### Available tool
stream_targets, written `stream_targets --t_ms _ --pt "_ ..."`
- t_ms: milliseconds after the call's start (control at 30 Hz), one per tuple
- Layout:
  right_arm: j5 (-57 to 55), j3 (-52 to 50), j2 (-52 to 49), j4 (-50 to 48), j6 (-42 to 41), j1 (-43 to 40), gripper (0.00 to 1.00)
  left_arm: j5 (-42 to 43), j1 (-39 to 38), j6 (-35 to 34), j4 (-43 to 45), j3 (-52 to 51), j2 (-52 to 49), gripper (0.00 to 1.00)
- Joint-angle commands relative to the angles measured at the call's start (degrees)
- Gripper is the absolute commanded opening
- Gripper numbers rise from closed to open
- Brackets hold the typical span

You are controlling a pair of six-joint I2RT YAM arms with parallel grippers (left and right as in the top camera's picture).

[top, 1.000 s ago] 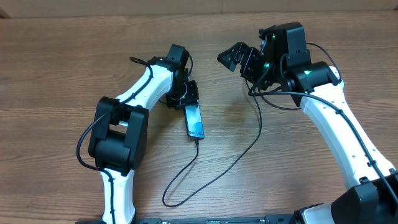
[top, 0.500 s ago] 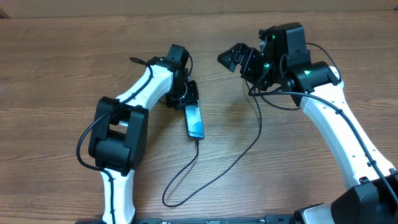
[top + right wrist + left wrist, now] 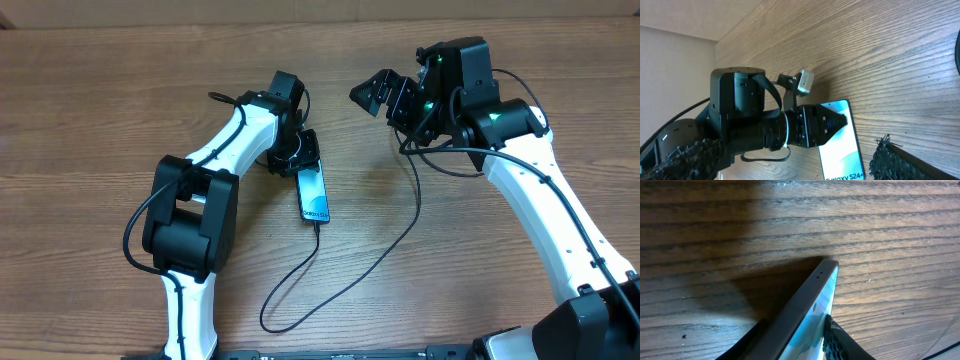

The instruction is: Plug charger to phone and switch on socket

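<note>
Where the left claw [image 3: 304,163] pinches, the phone [image 3: 313,196] sits.

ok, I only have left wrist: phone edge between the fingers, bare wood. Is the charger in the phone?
Observer: Overhead, the charger meets the near end of the phone. The picture is too small to tell whether the tip is fully seated.
Operator: Where does the cable go?
Observer: It loops toward the robot, then runs back up toward the right arm.
Operator: Right gripper?
Observer: The right gripper is open, well apart from the phone, to its right and farther back.
Operator: Socket?
Observer: No socket shows in any of the three views.
</note>
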State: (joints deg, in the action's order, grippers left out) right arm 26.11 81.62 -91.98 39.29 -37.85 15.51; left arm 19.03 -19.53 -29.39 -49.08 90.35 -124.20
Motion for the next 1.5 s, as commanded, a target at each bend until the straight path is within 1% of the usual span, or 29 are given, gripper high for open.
stream_targets --t_ms 0,467,533,600,633,833,900,1467 --pt "-0.6 0.5 1.3 -0.2 0.4 0.1 1.00 -0.2 -0.4 1.1 -0.1 -0.3 -0.2 0.37" --pt "-0.6 0.5 1.3 -0.2 0.4 0.1 1.00 -0.2 -0.4 1.1 -0.2 -0.3 -0.2 0.38" --pt "-0.6 0.5 1.3 -0.2 0.4 0.1 1.00 -0.2 -0.4 1.1 -0.2 -0.3 -0.2 0.39" --pt "-0.6 0.5 1.3 -0.2 0.4 0.1 1.00 -0.2 -0.4 1.1 -0.2 -0.3 -0.2 0.44" --pt "-0.6 0.5 1.3 -0.2 0.4 0.1 1.00 -0.2 -0.4 1.1 -0.2 -0.3 -0.2 0.44" --pt "-0.6 0.5 1.3 -0.2 0.4 0.1 1.00 -0.2 -0.4 1.1 -0.2 -0.3 -0.2 0.43" --pt "-0.6 0.5 1.3 -0.2 0.4 0.1 1.00 -0.2 -0.4 1.1 -0.2 -0.3 -0.2 0.41" --pt "-0.6 0.5 1.3 -0.2 0.4 0.1 1.00 -0.2 -0.4 1.1 -0.2 -0.3 -0.2 0.43"
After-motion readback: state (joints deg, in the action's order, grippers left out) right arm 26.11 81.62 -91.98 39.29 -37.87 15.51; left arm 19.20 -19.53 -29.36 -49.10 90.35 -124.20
